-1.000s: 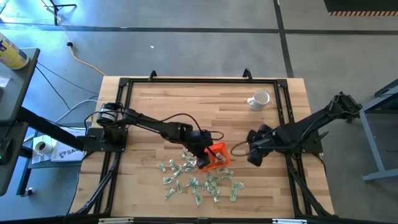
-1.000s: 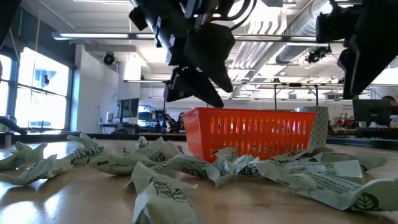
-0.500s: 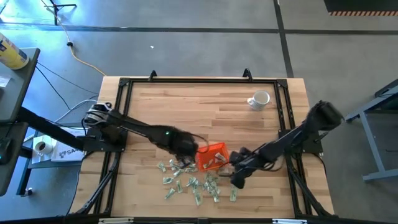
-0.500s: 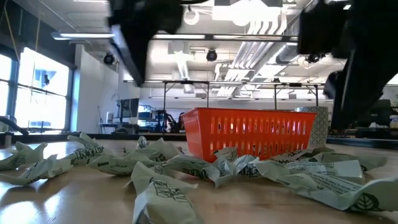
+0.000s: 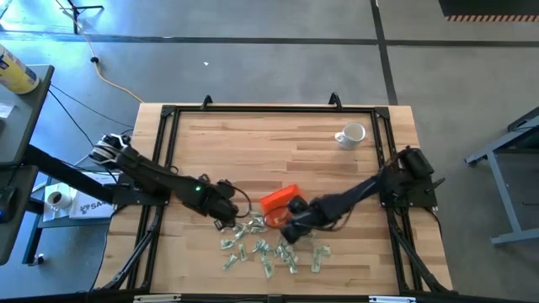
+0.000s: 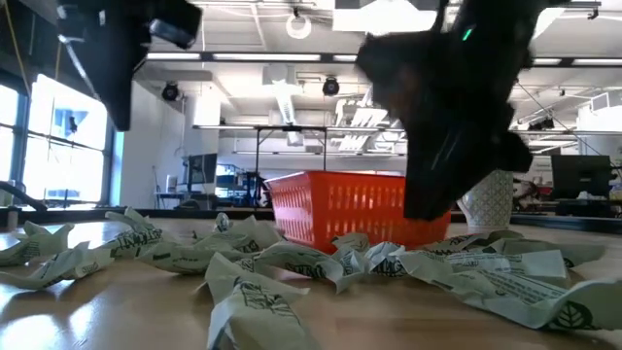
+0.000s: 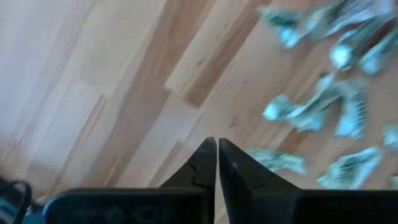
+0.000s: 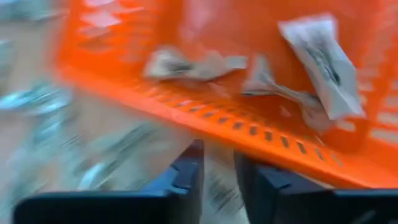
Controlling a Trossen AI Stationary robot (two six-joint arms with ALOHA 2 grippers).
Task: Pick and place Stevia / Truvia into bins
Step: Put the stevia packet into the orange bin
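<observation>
Both grippers are seen low over the front half of the wooden table (image 5: 278, 143). At the left gripper (image 7: 217, 149), the two dark fingers are pressed together tip to tip, with nothing visible between them; it is placed over bare wood at the left edge of the scattered sachets (image 5: 269, 246). At the right gripper (image 8: 217, 163), the fingers are held a narrow gap apart, and whether a sachet is pinched between them cannot be told. This gripper is set just beside the front wall of the orange tray (image 5: 276, 202), over the packets lying outside it.

A white mug (image 5: 351, 135) is found well apart from the work, near the table's far right corner. A black frame (image 5: 165, 151) is run around the table's edges. Beyond the table, in the low view, an open room with ceiling lights is shown. In that view much of the tray's right end is hidden by the right arm (image 6: 457, 107), and the left arm (image 6: 117, 49) is seen at the upper left.

The tray is placed between the two grippers, with a few crumpled sachets (image 8: 317, 53) lying inside it. The remaining pale green and white sachets are spread on the wood in front of the tray, near both grippers.
</observation>
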